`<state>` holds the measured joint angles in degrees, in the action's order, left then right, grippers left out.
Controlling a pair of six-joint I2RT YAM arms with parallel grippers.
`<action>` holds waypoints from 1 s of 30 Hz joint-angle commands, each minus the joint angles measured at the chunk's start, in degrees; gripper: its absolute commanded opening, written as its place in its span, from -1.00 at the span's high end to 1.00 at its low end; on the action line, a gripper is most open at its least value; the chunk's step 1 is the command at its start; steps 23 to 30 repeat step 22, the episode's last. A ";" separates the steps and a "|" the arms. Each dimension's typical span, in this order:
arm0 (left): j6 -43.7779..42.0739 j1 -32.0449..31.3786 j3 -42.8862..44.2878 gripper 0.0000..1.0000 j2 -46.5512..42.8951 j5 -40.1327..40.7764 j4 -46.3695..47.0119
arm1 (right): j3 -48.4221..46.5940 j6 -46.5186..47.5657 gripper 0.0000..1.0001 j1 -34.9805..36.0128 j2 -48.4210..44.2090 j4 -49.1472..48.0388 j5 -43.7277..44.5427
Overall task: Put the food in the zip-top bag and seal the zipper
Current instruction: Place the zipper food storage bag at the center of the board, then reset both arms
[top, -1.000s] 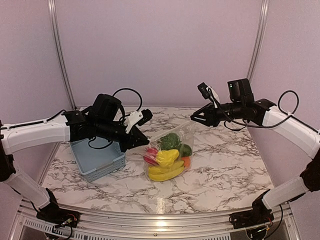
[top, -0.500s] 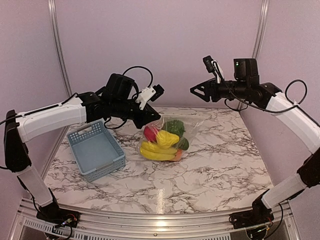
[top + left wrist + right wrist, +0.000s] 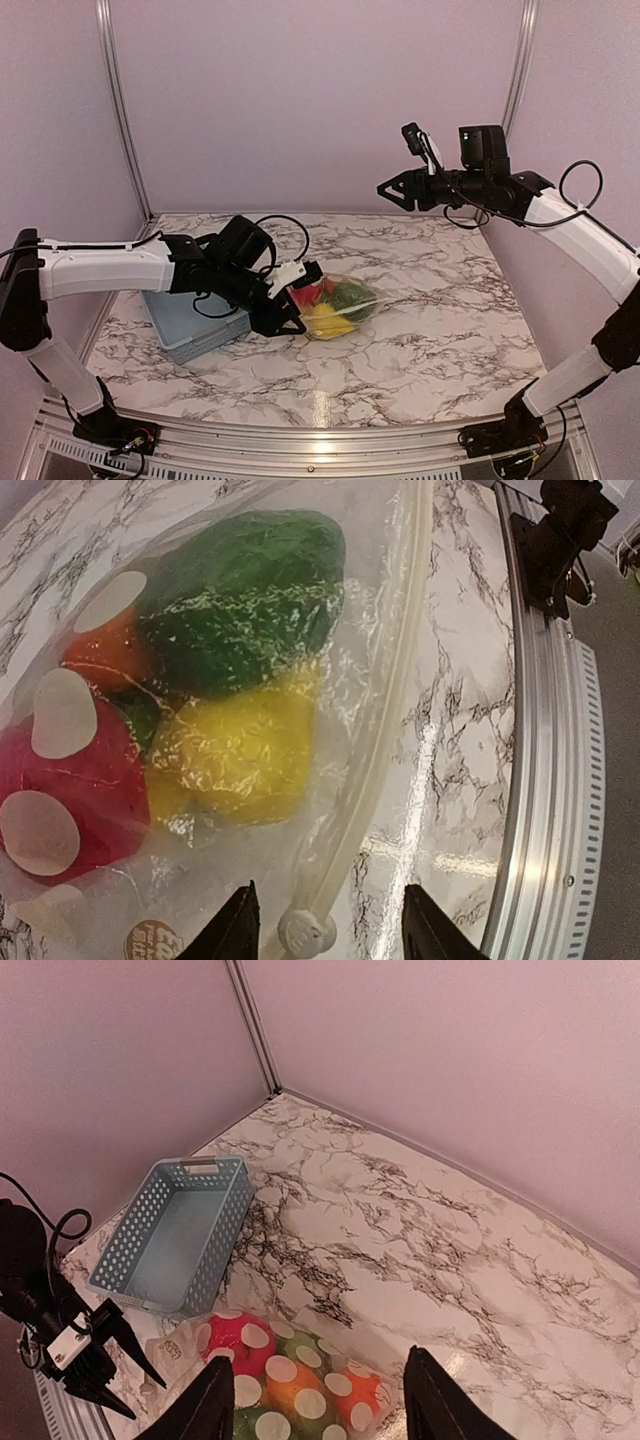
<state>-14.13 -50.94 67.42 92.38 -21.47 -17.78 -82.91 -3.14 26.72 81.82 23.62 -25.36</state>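
Left gripper (image 3: 330,925), jaws apart, straddles the zipper (image 3: 390,710); right gripper (image 3: 318,1400) gapes empty; I fear an incomplete seal spilling food (image 3: 240,750).

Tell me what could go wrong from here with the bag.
1. The left jaws stand open astride the slider. Pulling away could snag it and drag the zip-top bag.
2. Whether the zipper is sealed along its whole length cannot be told. If it is not, the food lying close against it might slip out when the bag is moved.
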 commanded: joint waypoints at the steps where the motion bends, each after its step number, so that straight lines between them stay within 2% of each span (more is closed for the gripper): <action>1: 0.27 -0.83 -0.34 -0.08 -4.81 -0.66 -4.07 | 0.80 -2.66 -0.10 -0.35 -1.25 -2.57 -0.82; 4: 4.10 -0.68 1.87 -0.30 -8.75 1.57 -0.98 | -0.10 -3.33 -0.11 -0.35 -0.84 -2.69 -0.07; 6: 7.36 -0.10 2.65 -0.57 -11.60 5.20 3.32 | -0.73 -4.37 -0.18 -0.35 -0.83 -2.89 1.40; 9: 11.38 1.52 4.81 -0.96 -14.79 9.55 5.62 | -1.69 -7.18 -0.29 -0.40 -1.11 -3.31 8.55; 12: 12.59 2.87 6.83 -0.98 -16.00 18.25 5.59 | -3.52 -9.89 -0.39 -0.35 -1.25 -2.61 18.17; 16: 13.26 3.64 11.46 -0.98 -15.25 37.51 2.62 | -5.90 -12.30 -0.41 -0.37 -2.33 -1.74 31.03; 18: 13.08 3.86 14.07 -0.98 -14.68 46.28 1.28 | -7.09 -12.27 -0.50 -0.35 -3.57 -1.73 35.71; 20: 11.79 4.12 15.96 -0.98 -14.55 51.07 1.25 | -7.24 -11.50 -0.61 -0.35 -5.30 -2.85 39.66; 22: 10.94 4.40 16.37 -0.98 -15.12 53.90 2.95 | -6.85 -9.39 -0.63 -0.38 -6.92 -4.44 41.80; 30: 10.94 4.40 16.37 -0.98 -15.12 53.90 2.95 | -6.85 -9.39 -0.63 -0.38 -6.92 -4.44 41.80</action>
